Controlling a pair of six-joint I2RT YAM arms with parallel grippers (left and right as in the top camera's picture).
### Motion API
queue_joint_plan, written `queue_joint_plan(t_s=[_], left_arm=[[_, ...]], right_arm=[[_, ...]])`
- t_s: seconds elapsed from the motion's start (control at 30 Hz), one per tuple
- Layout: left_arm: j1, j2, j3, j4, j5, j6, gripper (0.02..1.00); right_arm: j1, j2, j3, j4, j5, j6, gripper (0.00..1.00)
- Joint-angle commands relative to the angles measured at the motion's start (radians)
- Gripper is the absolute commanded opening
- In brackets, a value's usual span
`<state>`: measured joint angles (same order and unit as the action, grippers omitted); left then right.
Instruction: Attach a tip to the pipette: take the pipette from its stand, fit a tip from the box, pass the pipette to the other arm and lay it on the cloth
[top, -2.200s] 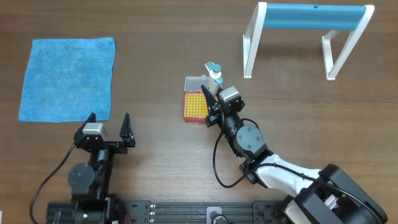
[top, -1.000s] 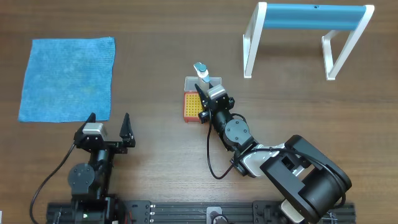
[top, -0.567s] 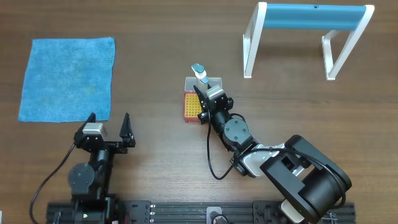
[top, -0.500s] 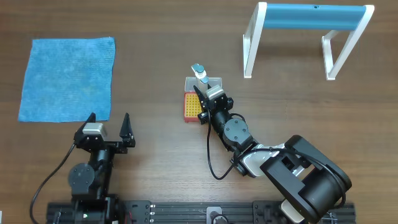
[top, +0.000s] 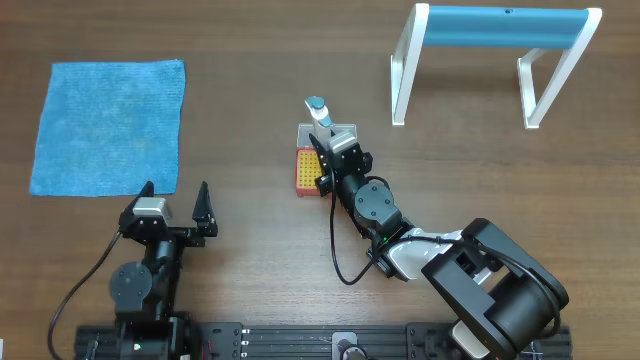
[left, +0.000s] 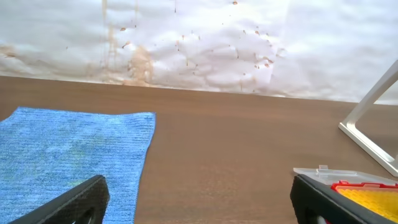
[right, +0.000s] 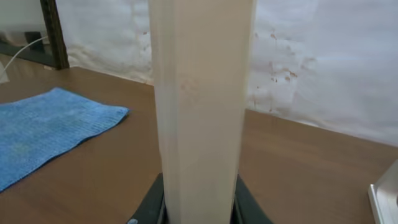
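The right end effector (top: 329, 153) is closed on the pipette (right: 200, 106). In the right wrist view we see the white body standing upright between its two dark fingers (right: 160, 200) and rising past the view's edge. From above, the pipette's blue-grey head shows just beyond the end effector, and the grip sits over the tip box (top: 308, 171) — an orange frame with a yellow rack of tips, its clear lid (top: 305, 133) open on the far side. The pipette's lower end is hidden beneath the end effector, so we cannot tell whether it touches the rack. The right arm reaches in from its base at the lower right toward the middle of the table (top: 260, 260). The white stand (top: 500, 25) with its blue top bar is well apart from the pipette, at the far right. The left end effector (top: 176, 190) is spread wide and holds nothing, near its own base. Its wrist view looks out between the two fingers at the blue cloth (top: 108, 128) — lying flat at the far left, just beyond that end effector — with the tip box off to the other side.
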<state>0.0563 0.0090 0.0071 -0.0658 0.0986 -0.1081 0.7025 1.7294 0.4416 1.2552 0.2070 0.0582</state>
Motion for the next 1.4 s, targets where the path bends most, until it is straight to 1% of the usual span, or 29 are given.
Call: queue_joint_plan(t_s=[0.03,0.13,0.37,0.7,1.07,1.33,1.4], left_arm=[[0.004,-0.006,-0.002,-0.005,0.018,0.012,0.945],[0.004,-0.006,-0.002,-0.005,0.018,0.012,0.945],[0.004,-0.006,-0.002,-0.005,0.018,0.012,0.943],[0.004,-0.006,-0.002,-0.005,0.018,0.012,0.945],[0.004,-0.006,-0.002,-0.005,0.018,0.012,0.945],[0.004,-0.006,-0.002,-0.005,0.018,0.012,0.945],[0.004,-0.006,-0.002,-0.005,0.018,0.012,0.943]], right_arm=[[-0.007,0.050,-0.021,-0.051,-0.009,0.055,0.071],[-0.013,0.081,-0.021,-0.051,-0.010,0.087,0.071],[-0.013,0.083,-0.021,-0.096,-0.009,0.087,0.071],[-0.013,0.105,-0.021,-0.108,-0.021,0.088,0.071],[-0.013,0.063,-0.021,-0.080,-0.020,0.087,0.071],[-0.013,-0.007,-0.021,-0.051,-0.021,0.064,0.071],[-0.013,-0.024,-0.021,-0.027,-0.021,0.032,0.071]])
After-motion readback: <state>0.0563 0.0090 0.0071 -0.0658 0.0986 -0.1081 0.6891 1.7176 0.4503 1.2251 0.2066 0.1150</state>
